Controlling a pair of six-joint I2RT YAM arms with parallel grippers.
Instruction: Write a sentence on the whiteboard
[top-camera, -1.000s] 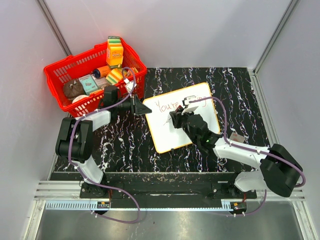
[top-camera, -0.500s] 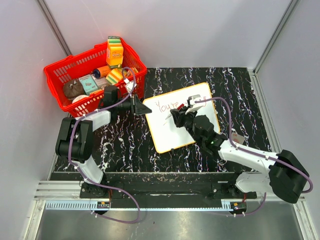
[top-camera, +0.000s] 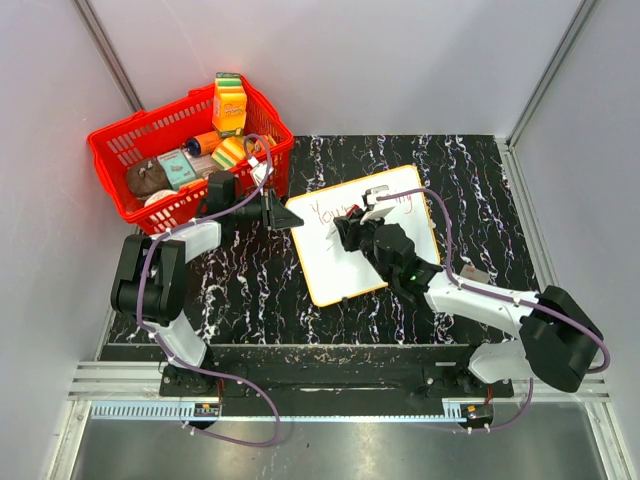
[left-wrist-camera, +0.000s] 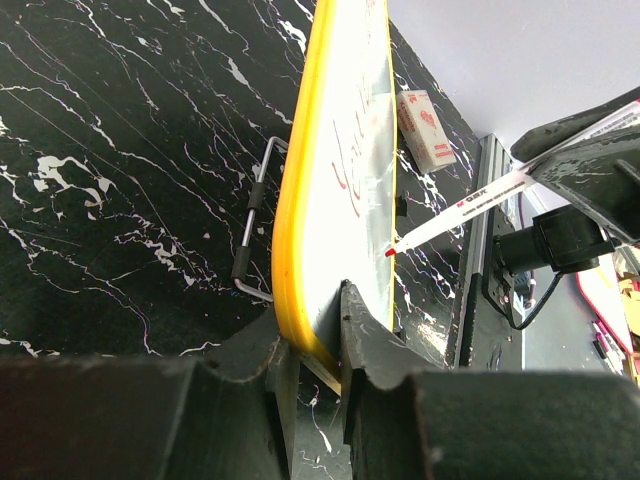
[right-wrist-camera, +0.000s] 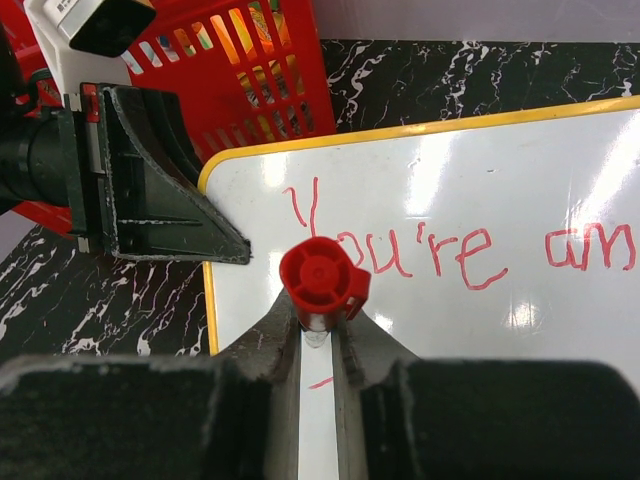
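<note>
Left claw (left-wrist-camera: 316, 322): one whiteboard (top-camera: 342, 270); right claw (right-wrist-camera: 320, 338): one marker (right-wrist-camera: 322, 278).

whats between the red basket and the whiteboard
The left gripper, clamped on the whiteboard corner nearest the red basket; the top view shows it.

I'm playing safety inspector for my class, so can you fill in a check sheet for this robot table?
Surface: black marbled table.
Job's things: whiteboard; red sentence begins "You're", more follows.
Clutter: red basket holding groceries, far left; small white packet on table.
End effectors: left end effector shut on whiteboard's edge; right end effector shut on red-capped marker.
Cables: purple cables along both arms.
Surroundings: pale walls; metal rails; a black device and colourful items beyond the table edge.
</note>
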